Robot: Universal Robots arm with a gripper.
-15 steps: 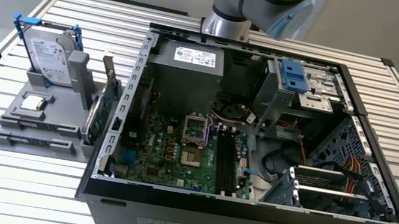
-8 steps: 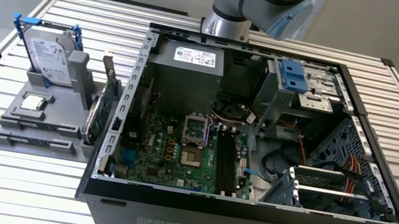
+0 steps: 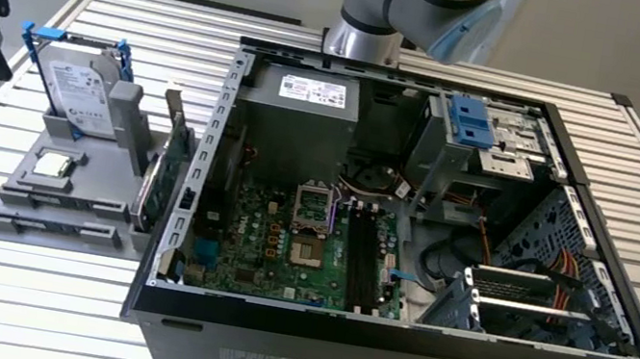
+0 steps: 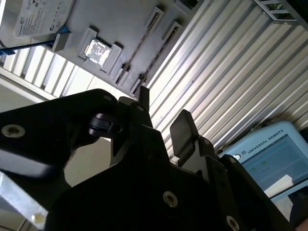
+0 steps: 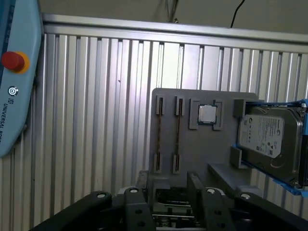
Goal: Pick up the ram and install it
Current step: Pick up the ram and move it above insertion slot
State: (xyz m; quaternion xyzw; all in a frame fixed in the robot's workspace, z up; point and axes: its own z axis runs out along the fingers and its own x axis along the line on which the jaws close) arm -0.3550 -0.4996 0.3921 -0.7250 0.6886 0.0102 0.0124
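The hand (image 5: 168, 182) hangs above the slatted surface (image 5: 96, 120), its two fingers (image 5: 195, 192) spread apart with nothing held between them. The ram (image 5: 177, 135) stands on edge in a slot of the gray holder (image 5: 202, 144), well apart from the hand and straight out past its fingertips. A hard drive (image 5: 269, 139) sits off to one side.

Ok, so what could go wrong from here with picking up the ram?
The ram stands on edge in a narrow slot of the gray holder, a second stick close beside it; the open gripper might catch both or grip crookedly. The green expansion card shows between the fingers in the first wrist view, so it could get bumped.
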